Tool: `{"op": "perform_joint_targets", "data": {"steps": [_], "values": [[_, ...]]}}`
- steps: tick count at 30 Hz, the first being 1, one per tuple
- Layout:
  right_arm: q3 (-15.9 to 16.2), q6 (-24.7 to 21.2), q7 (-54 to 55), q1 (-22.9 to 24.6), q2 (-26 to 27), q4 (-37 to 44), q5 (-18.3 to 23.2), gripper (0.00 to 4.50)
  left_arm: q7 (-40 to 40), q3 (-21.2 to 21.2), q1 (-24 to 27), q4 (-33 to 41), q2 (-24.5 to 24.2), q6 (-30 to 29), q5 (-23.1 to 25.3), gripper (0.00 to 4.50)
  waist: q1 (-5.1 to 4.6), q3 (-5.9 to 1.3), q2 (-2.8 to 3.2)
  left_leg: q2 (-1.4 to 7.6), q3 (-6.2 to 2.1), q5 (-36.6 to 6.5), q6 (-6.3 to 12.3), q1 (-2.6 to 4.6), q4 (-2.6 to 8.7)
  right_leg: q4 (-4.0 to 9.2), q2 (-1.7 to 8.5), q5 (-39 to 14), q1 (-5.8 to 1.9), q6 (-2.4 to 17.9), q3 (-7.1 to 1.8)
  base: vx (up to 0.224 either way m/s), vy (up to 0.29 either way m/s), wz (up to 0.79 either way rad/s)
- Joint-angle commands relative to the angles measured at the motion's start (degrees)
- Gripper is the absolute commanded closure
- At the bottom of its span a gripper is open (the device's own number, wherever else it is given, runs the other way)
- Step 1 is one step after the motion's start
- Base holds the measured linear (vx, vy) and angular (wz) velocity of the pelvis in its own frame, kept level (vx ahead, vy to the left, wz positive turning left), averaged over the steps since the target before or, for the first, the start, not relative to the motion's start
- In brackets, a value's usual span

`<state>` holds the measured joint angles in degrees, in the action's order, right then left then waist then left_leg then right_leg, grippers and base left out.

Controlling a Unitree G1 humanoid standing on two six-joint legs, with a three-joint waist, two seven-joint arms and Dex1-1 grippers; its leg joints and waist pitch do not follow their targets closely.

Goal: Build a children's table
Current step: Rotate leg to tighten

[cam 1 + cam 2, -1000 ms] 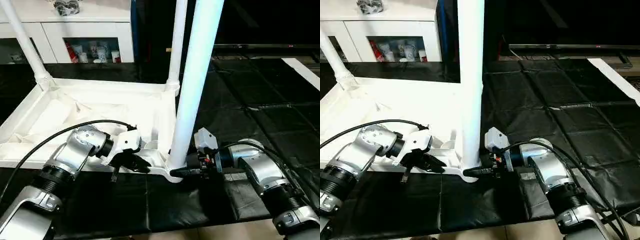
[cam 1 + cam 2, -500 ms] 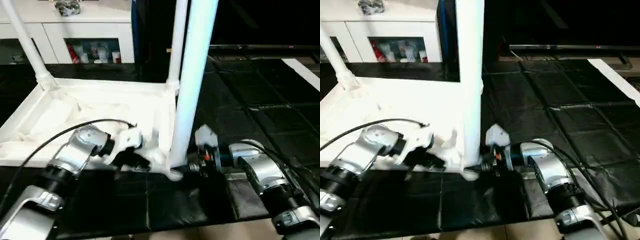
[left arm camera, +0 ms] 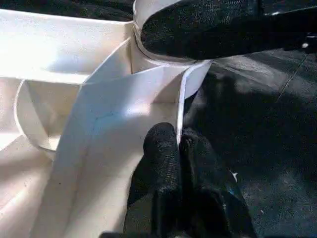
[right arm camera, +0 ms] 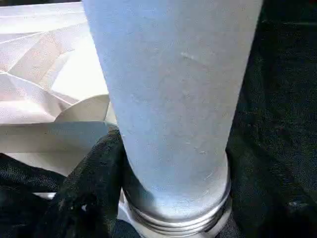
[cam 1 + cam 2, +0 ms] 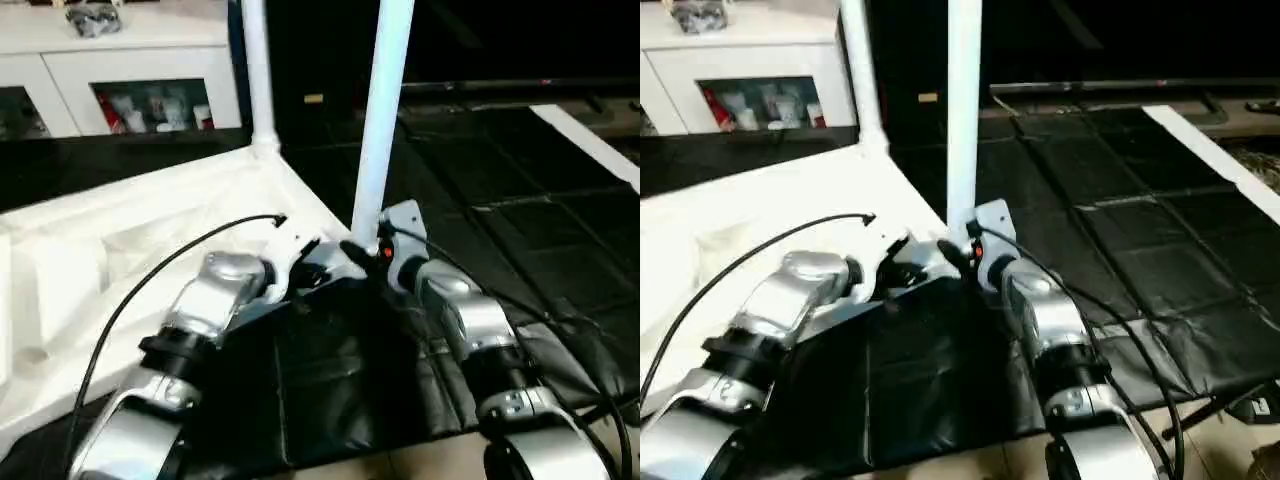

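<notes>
The children's table lies upside down on the black mat, its white top (image 5: pixel 150 215) at the left. One leg (image 5: pixel 255 70) stands in the far corner. A second leg (image 5: pixel 385 110) stands in the near corner socket (image 3: pixel 163 64). My right gripper (image 5: pixel 360 250) is shut on the base of this leg (image 4: pixel 173 89), one black finger (image 4: pixel 89 193) on each side of it. My left gripper (image 5: pixel 305 278) is beside that corner, shut on the top's thin rim (image 3: pixel 181 109), which runs in between its fingertips (image 3: pixel 163 148).
A white glass-door cabinet (image 5: pixel 130 70) stands at the back left with a dark object (image 5: pixel 90 18) on it. Black mat (image 5: pixel 480 170) spreads to the right, crossed by a white strip (image 5: pixel 590 140). A black cable (image 5: pixel 170 270) loops over my left forearm.
The table top has swung round on the mat, so its held corner now sits farther from me. Both grippers kept their hold. The view has shifted too.
</notes>
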<state>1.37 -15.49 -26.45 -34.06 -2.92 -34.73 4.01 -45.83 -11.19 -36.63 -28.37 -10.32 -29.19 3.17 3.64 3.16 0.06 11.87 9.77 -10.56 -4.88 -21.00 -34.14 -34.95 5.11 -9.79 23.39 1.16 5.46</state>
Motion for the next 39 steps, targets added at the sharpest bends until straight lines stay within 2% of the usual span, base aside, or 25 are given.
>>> {"op": "perform_joint_targets", "data": {"steps": [1, 2, 4, 7, 9, 11, 13, 14, 18, 21, 22, 23, 27, 30, 32, 34, 37, 39], "values": [[5.6, -0.1, -6.6, 0.3, 6.6, 2.4, 2.5, 1.07, 3.0, -0.5, -3.3, 2.1, 3.1, 1.9, -0.9, 4.5, 0.35, -4.45, 0.5, 0.89, -0.12, -6.5, 2.88, 0.21, 3.68, 3.37, 3.03, -5.7, -3.81, 13.1, -2.8, 0.0, 0.0, 0.0], [5.3, 0.8, -7.1, 0.8, 6.1, 2.9, 2.6, 1.07, 2.4, -0.7, -3.0, 2.4, 2.4, 2.2, -1.0, 4.5, 0.31, -4.42, 0.4, 0.89, -0.07, -6.9, 2.91, 0.21, 3.7, 3.51, 3.02, -5.9, -3.81, 13.1, -2.81, 0.0, 0.0, 0.0], [5.2, 2.5, -7.9, 1.6, 5.1, 3.5, 2.5, 0.7, 1.7, -0.8, -2.5, 2.6, 1.5, 2.7, -1.1, 4.5, 0.38, -4.38, 0.34, 0.91, -0.07, -7.9, 2.66, 0.33, 3.75, 3.66, 3.13, -7.3, -3.8, 13.0, -2.82, 0.0, 0.0, 0.0], [5.0, 3.6, -10.3, 3.1, 3.3, 5.3, 3.2, 0.49, -0.3, -0.9, -2.1, 2.5, -0.1, 4.3, -1.0, 4.5, 0.3, -4.34, 0.25, 0.91, -0.19, -8.4, 2.65, 0.15, 3.87, 3.68, 3.12, -8.1, -4.0, 12.2, -2.8, 0.0, 0.0, 0.0], [5.2, 4.3, -13.4, 4.5, 0.8, 6.9, 3.9, 0.23, -3.2, -1.3, -1.8, 2.2, -2.0, 6.3, -1.0, 4.5, 0.26, -4.41, 0.21, 0.92, -0.14, -8.1, 3.02, 0.17, 3.76, 3.63, 3.09, -7.3, -3.99, 12.4, -2.85, 0.0, 0.0, 0.0], [5.2, 5.4, -17.0, 5.8, -2.2, 8.1, 4.2, 0.12, -6.9, -2.1, -1.5, 1.9, -4.4, 9.2, -0.8, 4.5, 0.31, -4.46, 0.29, 0.94, -0.21, -7.4, 3.61, 0.08, 3.7, 3.42, 3.08, -5.6, -4.04, 13.0, -2.83, 0.0, 0.0, 0.0], [4.9, 6.9, -20.8, 6.8, -4.9, 9.2, 4.9, 0.06, -11.4, -3.3, -1.2, 1.8, -7.1, 12.7, -0.7, 4.5, 0.36, -4.44, 0.09, 0.9, -0.1, -8.0, 4.17, 0.11, 3.64, 3.57, 3.05, -5.8, -4.02, 13.1, -2.81, 0.0, 0.0, 0.0], [4.5, 8.2, -24.1, 7.3, -6.8, 9.7, 5.6, 0.06, -14.7, -3.9, -1.0, 1.8, -8.9, 14.5, -1.2, 4.5, 0.35, -4.47, 0.16, 0.96, -0.13, -8.1, 4.37, -0.04, 3.62, 3.41, 3.11, -5.7, -4.14, 12.9, -2.88, 0.0, 0.0, 0.0], [4.8, 7.9, -31.7, 8.0, -10.8, 11.5, 7.1, 0.06, -21.4, -5.9, -0.6, 2.3, -12.3, 17.8, -1.4, 4.5, 0.58, -4.23, 0.37, 1.21, -0.04, -9.2, 4.02, 0.4, 3.74, 3.59, 3.09, -7.6, -3.61, 13.7, -2.89, 0.0, 0.0, 0.0], [5.9, 6.9, -38.4, 8.4, -14.1, 12.4, 8.2, 0.06, -26.7, -7.3, 0.1, 2.5, -14.4, 20.2, -2.2, 4.5, 1.66, -4.24, 0.61, 1.48, 0.07, -10.2, 3.59, 0.8, 3.79, 3.6, 3.03, -8.4, -3.37, 13.7, -2.93, 0.0, 0.0, 0.0], [6.2, 7.0, -39.1, 8.4, -14.6, 12.4, 8.2, 0.06, -27.5, -7.4, 0.2, 2.5, -14.6, 20.6, -2.5, 4.5, 1.93, -4.2, 0.1, 1.57, 0.21, -10.0, 3.53, 0.79, 3.83, 3.48, 2.98, -7.8, -3.35, 13.9, -2.98, 0.0, 0.0, 0.0], [7.0, 7.5, -41.2, 8.4, -16.1, 12.2, 7.8, 0.06, -30.4, -7.9, 0.7, 2.7, -15.4, 21.7, -3.4, 4.5, 2.31, -4.26, 0.3, 1.55, 0.13, -9.8, 3.37, 0.67, 3.84, 3.25, 3.11, -7.7, -3.44, 14.0, -2.92, 0.0, 0.0, 0.0], [8.6, 8.2, -44.7, 8.2, -17.8, 12.0, 7.4, 0.06, -34.7, -8.9, 1.4, 3.1, -16.7, 23.1, -4.3, 4.5, 2.99, -4.15, 0.16, 1.53, 0.23, -10.9, 2.67, 0.7, 3.93, 3.53, 3.29, -10.5, -3.3, 13.3, -2.96, 0.0, 0.0, 0.0], [10.3, 9.8, -48.2, 7.8, -18.9, 11.3, 6.8, 0.06, -37.0, -10.0, 1.3, 2.1, -17.6, 25.8, -3.8, 4.5, 3.18, -4.09, 0.03, 1.54, 0.18, -11.5, 2.45, 0.67, 3.95, 3.73, 3.43, -12.3, -3.24, 12.5, -2.98, 0.0, 0.0, 0.0], [11.1, 10.6, -49.5, 7.6, -19.3, 10.9, 6.5, 0.06, -37.7, -10.4, 1.0, 1.4, -17.8, 26.9, -3.4, 4.5, 3.19, -4.03, -0.33, 1.51, 0.2, -11.7, 2.29, 0.65, 3.99, 3.97, 3.45, -14.4, -3.21, 11.5, -2.99, 0.0, 0.0, 0.0], [11.3, 10.7, -49.8, 7.5, -19.3, 10.9, 6.5, 0.06, -38.0, -10.4, 0.9, 1.3, -17.8, 27.1, -3.4, 4.5, 3.31, -4.04, -0.19, 1.55, 0.15, -11.3, 2.2, 0.61, 3.99, 3.94, 3.47, -14.8, -3.19, 11.4, -3.0, 0.0, 0.0, 0.0], [12.2, 10.5, -50.9, 7.0, -19.0, 10.1, 6.6, 0.42, -38.8, -10.5, 0.9, 1.2, -17.7, 27.4, -3.7, 4.5, 3.38, -4.12, -0.32, 1.6, 0.09, -10.7, 2.17, 0.56, 4.02, 3.76, 3.44, -14.4, -3.23, 11.4, -2.98, 0.0, 0.0, 0.0], [12.5, 10.7, -51.2, 6.9, -18.9, 9.7, 6.5, 0.47, -39.0, -10.6, 0.8, 1.2, -17.8, 27.7, -3.7, 4.5, 3.34, -4.11, -0.43, 1.59, 0.1, -10.3, 2.3, 0.46, 4.02, 3.71, 3.41, -13.7, -3.23, 11.5, -2.96, 0.0, 0.0, 0.0]]}}
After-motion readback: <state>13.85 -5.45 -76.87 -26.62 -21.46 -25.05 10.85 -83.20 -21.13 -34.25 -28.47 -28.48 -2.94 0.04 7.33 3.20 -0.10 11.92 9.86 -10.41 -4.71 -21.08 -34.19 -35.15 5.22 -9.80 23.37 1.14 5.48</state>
